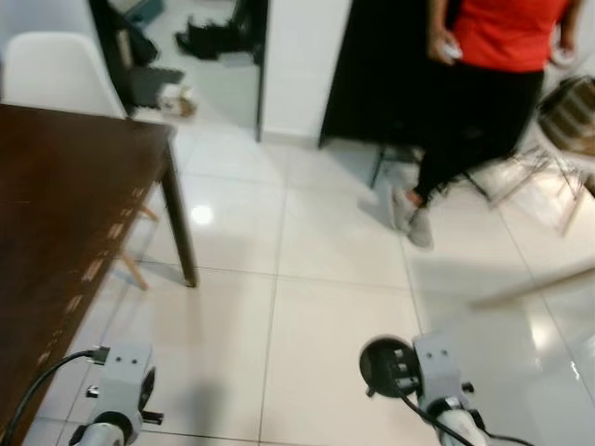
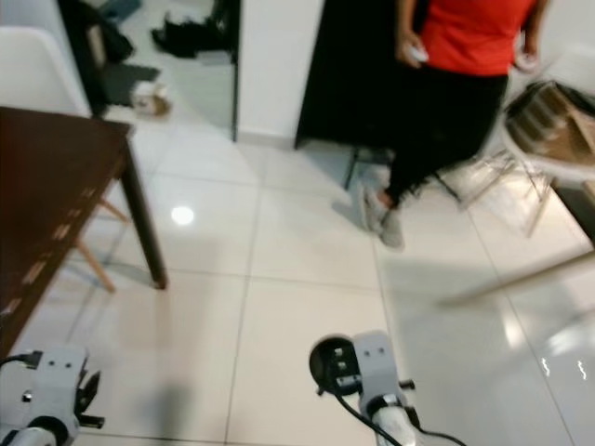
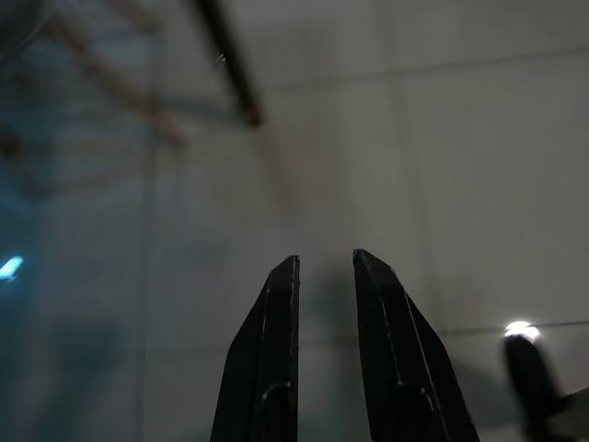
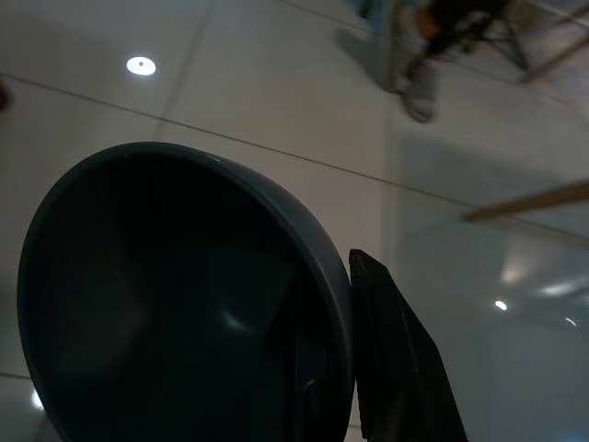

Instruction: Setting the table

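Right gripper (image 4: pixel 331 387): pinching the rim of a dark bowl (image 4: pixel 175 304), one black finger outside the wall and the other inside; it is hanging high over the floor, well apart from the table and off its near corner.
Bowl: tilting on its side in the grip, its mouth facing the wrist camera; the inside is looking bare, with nothing in it that I can make out.
Left gripper (image 3: pixel 325 304): carrying nothing, its two fingers standing slightly apart with a narrow gap between them; it is hanging just beside the table's near edge, pointing at the floor.
Table (image 1: pixel 56 204): the dark wooden top is lying bare where it is showing; no dish is sitting on it yet.
Progress: early, by my judgement; the bowl is being carried and is not yet placed, so reaching the table and setting the bowl down are both remaining.
White chair (image 1: pixel 56 74): standing at the table's far side.
Person (image 1: pixel 483 84): standing well beyond the table, across the tiled floor (image 1: pixel 316 307).
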Tool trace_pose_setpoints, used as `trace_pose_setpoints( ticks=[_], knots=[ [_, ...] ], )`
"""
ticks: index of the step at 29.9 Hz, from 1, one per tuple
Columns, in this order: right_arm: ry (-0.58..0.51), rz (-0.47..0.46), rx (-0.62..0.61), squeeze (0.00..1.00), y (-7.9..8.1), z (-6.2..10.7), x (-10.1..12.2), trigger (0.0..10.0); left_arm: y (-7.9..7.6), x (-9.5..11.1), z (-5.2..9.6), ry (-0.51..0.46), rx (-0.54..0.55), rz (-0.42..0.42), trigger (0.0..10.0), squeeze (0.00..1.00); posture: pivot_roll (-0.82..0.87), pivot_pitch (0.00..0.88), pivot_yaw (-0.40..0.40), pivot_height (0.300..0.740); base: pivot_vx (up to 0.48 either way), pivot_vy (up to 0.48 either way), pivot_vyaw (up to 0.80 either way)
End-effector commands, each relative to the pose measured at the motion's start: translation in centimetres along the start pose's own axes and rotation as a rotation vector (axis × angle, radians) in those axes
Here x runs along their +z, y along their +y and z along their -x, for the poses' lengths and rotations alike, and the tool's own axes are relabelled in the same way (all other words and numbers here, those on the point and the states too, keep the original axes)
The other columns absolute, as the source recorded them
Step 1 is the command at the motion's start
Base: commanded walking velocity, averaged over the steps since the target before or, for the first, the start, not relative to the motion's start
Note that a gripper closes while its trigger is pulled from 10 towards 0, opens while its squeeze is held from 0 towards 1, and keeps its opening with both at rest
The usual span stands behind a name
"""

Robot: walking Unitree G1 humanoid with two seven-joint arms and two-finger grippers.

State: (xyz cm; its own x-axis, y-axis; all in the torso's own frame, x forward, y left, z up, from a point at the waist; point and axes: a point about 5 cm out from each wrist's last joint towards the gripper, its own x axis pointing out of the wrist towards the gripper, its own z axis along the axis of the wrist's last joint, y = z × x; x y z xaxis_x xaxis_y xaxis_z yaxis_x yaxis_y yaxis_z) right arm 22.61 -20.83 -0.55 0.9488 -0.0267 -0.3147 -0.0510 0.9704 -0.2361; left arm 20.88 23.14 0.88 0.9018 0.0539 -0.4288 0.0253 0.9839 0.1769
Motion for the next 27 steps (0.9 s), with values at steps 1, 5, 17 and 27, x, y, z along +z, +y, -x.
trace_pose_setpoints(
  ticks=[1,5,17,27],
  knots=[
    [-0.011,0.001,-0.005,0.00,0.0,0.1,0.0,8.9,-0.1,-0.9,0.4,0.024,-0.003,-0.001,10.0,0.00,-0.04,0.047,0.011,0.740,0.000,0.000,-0.80],
    [-0.024,-0.007,-0.008,0.00,0.0,-0.1,0.2,8.9,-0.1,-0.8,0.3,0.016,-0.002,0.000,10.0,0.00,-0.04,0.048,0.014,0.740,0.000,0.000,-0.80],
    [-0.063,-0.018,-0.009,0.00,0.2,-0.6,1.0,8.7,0.0,-0.6,0.1,-0.003,0.000,0.003,10.0,0.00,-0.04,0.048,0.015,0.740,0.000,0.000,-0.80],
    [-0.080,-0.023,-0.006,0.00,0.4,-0.8,1.4,8.5,0.0,-0.5,0.0,-0.009,0.005,0.009,10.0,0.00,-0.03,0.047,0.014,0.740,0.000,0.000,-0.80]
  ],
)
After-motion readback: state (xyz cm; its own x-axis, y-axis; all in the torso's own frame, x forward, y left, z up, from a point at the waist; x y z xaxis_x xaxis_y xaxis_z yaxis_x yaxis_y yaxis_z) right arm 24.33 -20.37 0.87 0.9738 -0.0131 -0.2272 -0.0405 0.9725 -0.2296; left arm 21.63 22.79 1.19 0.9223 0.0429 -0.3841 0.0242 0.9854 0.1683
